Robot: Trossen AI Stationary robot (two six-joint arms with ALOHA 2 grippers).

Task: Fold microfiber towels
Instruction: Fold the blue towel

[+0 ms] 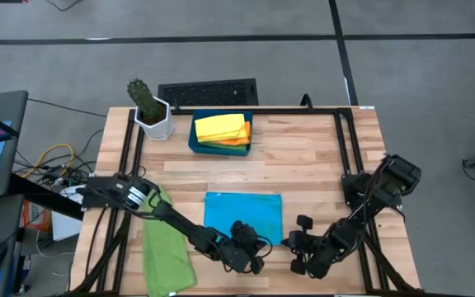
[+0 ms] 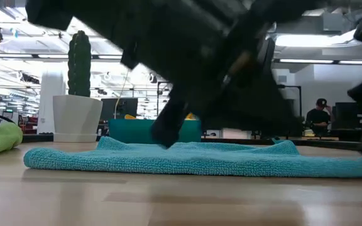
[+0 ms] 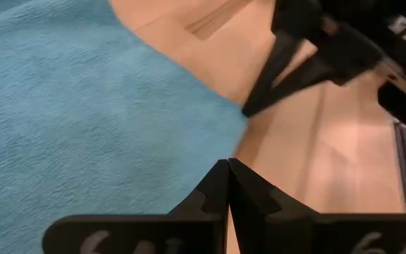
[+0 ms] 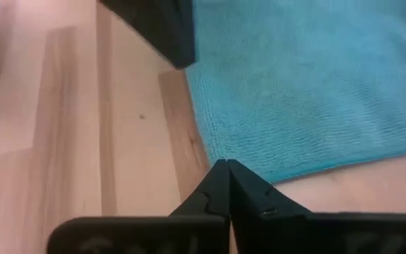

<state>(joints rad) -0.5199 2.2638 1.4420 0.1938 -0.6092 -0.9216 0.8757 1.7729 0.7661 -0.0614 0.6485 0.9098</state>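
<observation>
Sky-blue microfiber towel [image 1: 243, 212] lay flat on the light wooden plank table [image 1: 303, 157], near its front edge. The towel's front edge was partly hidden in the high view by the dark left arm. The left gripper [image 1: 250, 257] sat at the blue towel's front edge, fingers [image 3: 217, 185] pressed together, grasping nothing visible. The right gripper [image 1: 290, 240] sat just beside the blue towel's front right corner, fingers [image 4: 220, 180] also pinched together with no cloth between them.

A crumpled green microfiber towel [image 1: 166, 246] lay left of the blue towel, partly under the left arm. Behind the blue towel, the dark teal rectangular tray [image 1: 196, 136] held a yellow folded towel [image 1: 219, 126] over an orange towel [image 1: 239, 140], mostly covered. A green cactus in a white pot [image 1: 149, 110] stood left of the tray.

Low view was largely blocked by blurred dark arm parts. Grey floor around the table; a person [image 2: 320, 115] sat far behind in the room.
</observation>
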